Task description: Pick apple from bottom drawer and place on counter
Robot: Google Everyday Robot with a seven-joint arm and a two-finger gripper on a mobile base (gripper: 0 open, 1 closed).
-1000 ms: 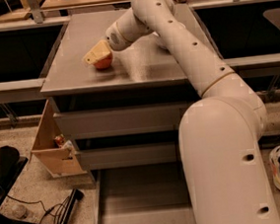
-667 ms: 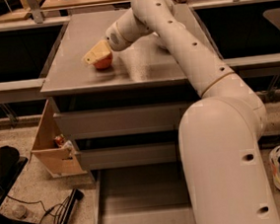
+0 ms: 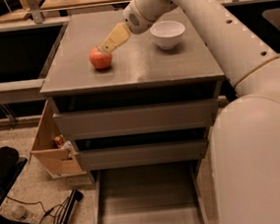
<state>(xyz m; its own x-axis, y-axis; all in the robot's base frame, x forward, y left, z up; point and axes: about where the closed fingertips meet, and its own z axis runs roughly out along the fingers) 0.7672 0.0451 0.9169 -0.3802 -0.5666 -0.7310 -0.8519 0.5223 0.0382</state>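
Observation:
The red apple [image 3: 100,58] sits on the grey counter [image 3: 140,67], left of its middle. My gripper [image 3: 107,47] hangs just above and to the right of the apple, its tan fingertips [image 3: 113,38] at the apple's upper right edge, open and no longer around the fruit. The arm reaches in from the right across the counter. The bottom drawer [image 3: 147,202] is pulled out below, and its grey tray holds nothing that I can see.
A white bowl [image 3: 167,33] stands on the counter's back right, close under the arm. A light wooden box [image 3: 51,142] leans at the cabinet's left side. Cables and black gear [image 3: 21,214] lie on the floor to the left.
The gripper has drawn back up and to the right off the apple. The apple, earlier covered by the fingers, now stands free on the counter.

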